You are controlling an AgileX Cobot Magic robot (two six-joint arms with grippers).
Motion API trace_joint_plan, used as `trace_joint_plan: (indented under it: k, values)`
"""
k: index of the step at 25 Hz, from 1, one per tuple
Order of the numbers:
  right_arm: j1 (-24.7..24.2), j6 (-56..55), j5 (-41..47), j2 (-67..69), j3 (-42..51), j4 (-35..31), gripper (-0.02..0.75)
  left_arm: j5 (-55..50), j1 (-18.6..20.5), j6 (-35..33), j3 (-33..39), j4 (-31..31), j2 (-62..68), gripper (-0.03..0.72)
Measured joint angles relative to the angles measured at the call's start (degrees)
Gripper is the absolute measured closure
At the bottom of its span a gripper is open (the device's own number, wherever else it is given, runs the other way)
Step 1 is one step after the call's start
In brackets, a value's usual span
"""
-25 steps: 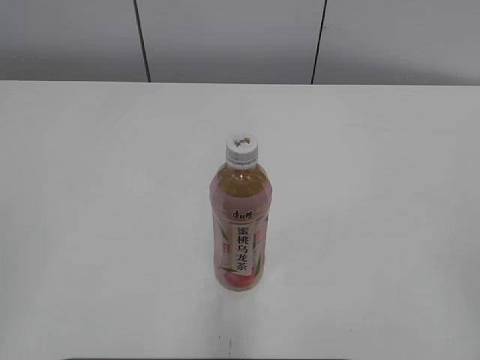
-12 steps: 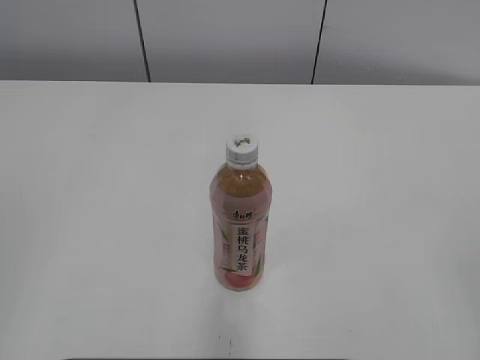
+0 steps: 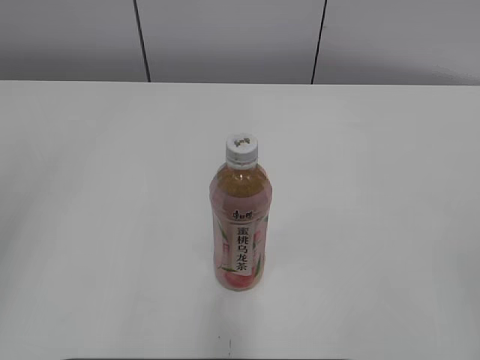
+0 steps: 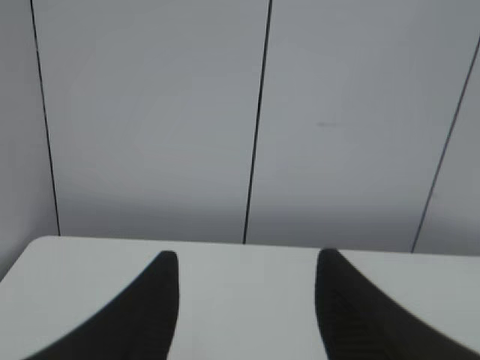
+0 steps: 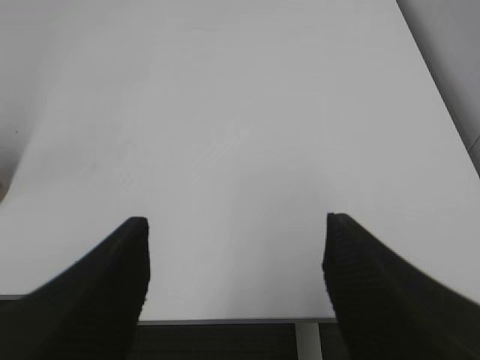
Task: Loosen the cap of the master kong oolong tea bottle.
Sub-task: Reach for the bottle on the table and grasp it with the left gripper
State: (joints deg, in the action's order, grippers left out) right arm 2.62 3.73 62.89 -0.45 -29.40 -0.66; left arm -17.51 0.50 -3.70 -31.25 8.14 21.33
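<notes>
The master kong oolong tea bottle (image 3: 240, 232) stands upright near the middle front of the white table (image 3: 90, 187) in the exterior view. It holds amber tea and has a pink peach label with a white strip of dark characters. Its white ribbed cap (image 3: 241, 148) with a small dark logo sits on top. Neither arm shows in the exterior view. My left gripper (image 4: 247, 259) is open and empty over the table, facing the wall. My right gripper (image 5: 236, 225) is open and empty above the table's near edge. Only a sliver of the bottle shows at the left edge of the right wrist view.
A grey panelled wall (image 3: 225, 37) with dark vertical seams stands behind the table's far edge. The right wrist view shows the table's front edge (image 5: 225, 321) and a white leg (image 5: 306, 341) below it.
</notes>
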Motion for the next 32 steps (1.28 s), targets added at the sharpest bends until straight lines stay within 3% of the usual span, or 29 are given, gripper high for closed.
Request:
trace_joint_plan:
  k: [13,19,29,32]
  values:
    - [0.0,0.0,0.0,0.0,0.0,0.0,0.192,34.7,0.0,0.0,8.0,0.7,27.8,0.318]
    - [0.0,0.0,0.0,0.0,0.0,0.0,0.192,46.1,-0.2,0.7,8.9,0.8,40.5,0.318]
    - [0.0,0.0,0.0,0.0,0.0,0.0,0.192,61.7,-8.1,0.9,9.0,-6.8,60.2,0.318]
    - [0.0,0.0,0.0,0.0,0.0,0.0,0.192,65.1,-8.8,1.3,9.0,-10.3,64.6,0.318]
